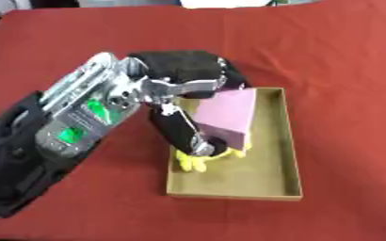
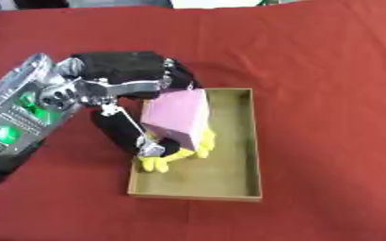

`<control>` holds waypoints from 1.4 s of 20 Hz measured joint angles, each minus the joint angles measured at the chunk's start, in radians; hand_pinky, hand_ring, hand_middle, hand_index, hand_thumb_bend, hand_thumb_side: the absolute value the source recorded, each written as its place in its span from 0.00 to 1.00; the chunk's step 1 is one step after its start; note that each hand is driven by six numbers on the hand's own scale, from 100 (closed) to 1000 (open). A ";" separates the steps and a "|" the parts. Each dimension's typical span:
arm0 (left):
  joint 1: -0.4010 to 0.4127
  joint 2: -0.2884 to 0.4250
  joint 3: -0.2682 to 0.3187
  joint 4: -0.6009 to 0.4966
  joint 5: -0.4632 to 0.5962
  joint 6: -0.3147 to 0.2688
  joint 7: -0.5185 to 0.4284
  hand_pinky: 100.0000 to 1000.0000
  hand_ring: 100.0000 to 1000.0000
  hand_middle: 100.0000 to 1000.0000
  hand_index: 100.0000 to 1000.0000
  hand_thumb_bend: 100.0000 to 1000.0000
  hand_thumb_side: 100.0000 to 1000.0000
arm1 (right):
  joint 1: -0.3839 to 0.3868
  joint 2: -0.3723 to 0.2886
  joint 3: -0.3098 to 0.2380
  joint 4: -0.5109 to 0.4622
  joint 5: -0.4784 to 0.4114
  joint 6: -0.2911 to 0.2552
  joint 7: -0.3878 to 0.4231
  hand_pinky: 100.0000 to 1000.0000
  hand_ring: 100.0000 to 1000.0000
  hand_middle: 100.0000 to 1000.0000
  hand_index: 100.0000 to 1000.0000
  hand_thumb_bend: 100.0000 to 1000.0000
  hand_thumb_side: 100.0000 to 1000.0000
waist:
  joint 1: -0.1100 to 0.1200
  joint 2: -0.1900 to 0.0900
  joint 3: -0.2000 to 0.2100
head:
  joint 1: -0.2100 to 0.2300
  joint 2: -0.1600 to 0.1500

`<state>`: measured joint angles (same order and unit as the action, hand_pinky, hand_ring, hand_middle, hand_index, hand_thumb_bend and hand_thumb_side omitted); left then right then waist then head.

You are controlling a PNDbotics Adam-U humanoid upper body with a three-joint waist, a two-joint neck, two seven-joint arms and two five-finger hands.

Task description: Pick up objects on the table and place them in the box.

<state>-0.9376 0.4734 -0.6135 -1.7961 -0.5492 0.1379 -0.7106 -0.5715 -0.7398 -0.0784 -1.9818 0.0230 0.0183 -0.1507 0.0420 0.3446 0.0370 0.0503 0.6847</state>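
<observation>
The left hand (image 1: 180, 94) reached in from 9 o'clock, its black-and-silver arm (image 1: 81, 117) crossing the red surface (image 1: 336, 70) toward the middle. Its fingers and thumb were curled round a pink block (image 1: 228, 115), one part over the block's top edge at 12 o'clock and another dark part running down the block's 9 o'clock side to its lower corner. The block was tilted, its broad pink face turned up and a darker purple side (image 1: 237, 140) facing 6 o'clock. It sat over the upper half of an open tan box (image 1: 293, 141), a shallow rectangle lying just right of centre with its long sides running from 12 to 6 o'clock. Whether the block touched the box floor could not be told. Under the block's lower edge, a yellow object (image 2: 159, 160) lay inside the box against its 9 o'clock wall, partly hidden by the hand and the block; its shape could not be made out. The lower right of the box floor (image 1: 245, 181) was bare. The right hand did not appear in either view.
</observation>
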 measured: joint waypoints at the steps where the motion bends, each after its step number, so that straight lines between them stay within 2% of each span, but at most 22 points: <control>1: 0.002 -0.005 -0.003 0.009 -0.006 -0.008 0.001 0.67 0.76 0.69 0.82 0.34 0.18 | 0.000 0.002 -0.001 0.000 0.000 0.000 0.000 0.69 0.61 0.55 0.80 0.00 0.95 | 0.000 0.000 0.000 | 0.000 0.000; 10: 0.006 -0.017 -0.017 0.054 -0.109 -0.093 -0.024 0.78 0.86 0.74 0.86 0.75 0.35 | 0.006 0.005 -0.002 -0.003 0.001 0.000 0.000 0.69 0.61 0.55 0.80 0.00 0.95 | 0.000 0.000 0.000 | 0.000 0.000; 13: 0.006 -0.018 -0.014 0.057 -0.151 -0.117 -0.029 0.79 0.87 0.75 0.86 0.80 0.37 | 0.009 0.006 -0.003 -0.003 0.001 0.001 0.001 0.69 0.61 0.55 0.80 0.00 0.95 | 0.000 0.000 0.000 | 0.000 -0.001; 16: 0.006 -0.019 -0.003 0.055 -0.182 -0.134 -0.025 0.79 0.87 0.75 0.86 0.81 0.39 | 0.009 0.008 -0.006 -0.003 0.001 0.003 0.002 0.69 0.61 0.55 0.80 0.00 0.95 | 0.000 0.000 0.002 | 0.000 -0.001; 22: 0.006 -0.019 0.026 0.019 -0.182 -0.130 -0.005 0.76 0.85 0.72 0.84 0.72 0.40 | 0.009 0.012 -0.008 -0.003 0.001 0.005 0.001 0.69 0.61 0.55 0.80 0.00 0.95 | 0.000 -0.001 0.003 | 0.000 -0.002; 24: 0.007 -0.019 0.037 0.000 -0.168 -0.120 0.006 0.75 0.85 0.72 0.84 0.66 0.40 | 0.009 0.012 -0.008 -0.003 0.002 0.005 0.000 0.69 0.61 0.55 0.80 0.00 0.95 | 0.000 -0.001 0.003 | 0.000 -0.002; 25: 0.008 -0.018 0.045 -0.013 -0.157 -0.114 0.012 0.75 0.84 0.71 0.84 0.56 0.45 | 0.010 0.012 -0.008 -0.003 0.002 0.006 -0.001 0.69 0.61 0.55 0.80 0.00 0.95 | 0.000 -0.002 0.004 | -0.001 -0.002; 26: 0.010 -0.015 0.056 -0.030 -0.142 -0.106 0.020 0.74 0.84 0.71 0.84 0.61 0.41 | 0.010 0.012 -0.008 -0.003 0.002 0.006 -0.002 0.69 0.61 0.55 0.80 0.00 0.95 | 0.000 -0.004 0.005 | -0.001 -0.002; 27: 0.015 -0.012 0.070 -0.048 -0.125 -0.096 0.029 0.74 0.84 0.71 0.85 0.56 0.43 | 0.010 0.012 -0.008 -0.003 0.002 0.006 -0.003 0.69 0.61 0.55 0.80 0.00 0.94 | 0.000 -0.006 0.006 | -0.002 -0.002; 28: 0.020 -0.007 0.088 -0.067 -0.107 -0.084 0.041 0.74 0.84 0.71 0.85 0.55 0.44 | 0.010 0.012 -0.008 -0.003 0.002 0.005 -0.004 0.69 0.61 0.55 0.80 0.00 0.94 | 0.000 -0.006 0.007 | -0.004 -0.002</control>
<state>-0.9174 0.4668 -0.5253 -1.8632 -0.6561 0.0537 -0.6701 -0.5618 -0.7281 -0.0867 -1.9850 0.0245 0.0229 -0.1546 0.0423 0.3382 0.0445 0.0467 0.6831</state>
